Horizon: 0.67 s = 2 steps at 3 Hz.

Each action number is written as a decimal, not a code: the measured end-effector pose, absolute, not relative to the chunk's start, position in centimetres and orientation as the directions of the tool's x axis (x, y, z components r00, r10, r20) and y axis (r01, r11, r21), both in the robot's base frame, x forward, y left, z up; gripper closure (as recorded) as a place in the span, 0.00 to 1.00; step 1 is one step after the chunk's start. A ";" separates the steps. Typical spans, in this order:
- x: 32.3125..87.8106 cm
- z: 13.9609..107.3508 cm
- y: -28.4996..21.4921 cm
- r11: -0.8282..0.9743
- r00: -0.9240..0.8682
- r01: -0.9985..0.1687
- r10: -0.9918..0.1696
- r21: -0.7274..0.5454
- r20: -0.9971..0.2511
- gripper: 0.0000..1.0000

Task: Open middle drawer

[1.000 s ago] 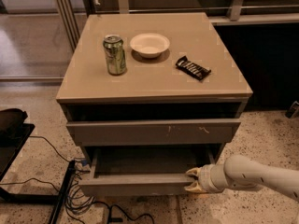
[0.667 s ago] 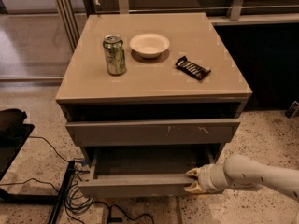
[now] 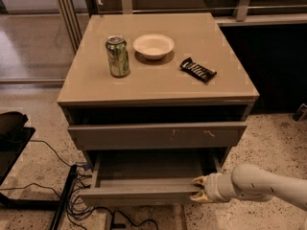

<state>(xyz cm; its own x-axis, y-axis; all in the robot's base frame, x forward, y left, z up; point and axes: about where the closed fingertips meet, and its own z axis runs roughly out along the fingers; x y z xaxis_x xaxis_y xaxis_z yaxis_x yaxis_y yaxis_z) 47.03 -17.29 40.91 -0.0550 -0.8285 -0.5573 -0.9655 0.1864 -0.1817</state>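
Note:
The middle drawer is the plain grey-brown front low on the cabinet. It is pulled out toward me, and its shallow grey inside shows. My gripper is at the right end of that front, with its pale fingertips closed over the top and bottom of the front's edge. The white arm comes in from the lower right. Above it sits the bigger front with pale scratch marks, standing slightly out. A dark recess lies under the tabletop.
On the cabinet top stand a green can, a white bowl and a dark snack bar. Black cables and a dark object lie on the speckled floor at left. A dark wall stands at right.
The middle drawer has slid slightly further out toward me, with the gripper still on its right end. The things on top have not moved.

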 end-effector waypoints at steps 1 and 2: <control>47.0 40.9 -17.3 0.186 -0.055 -0.966 -0.828 -0.182 -0.557 0.81; 47.0 40.9 -17.3 0.186 -0.055 -0.966 -0.828 -0.182 -0.557 0.59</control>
<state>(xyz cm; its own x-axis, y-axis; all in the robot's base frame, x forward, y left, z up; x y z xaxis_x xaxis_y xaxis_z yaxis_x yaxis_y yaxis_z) 47.03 -17.29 40.90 -0.0550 -0.8285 -0.5573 -0.9655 0.1863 -0.1817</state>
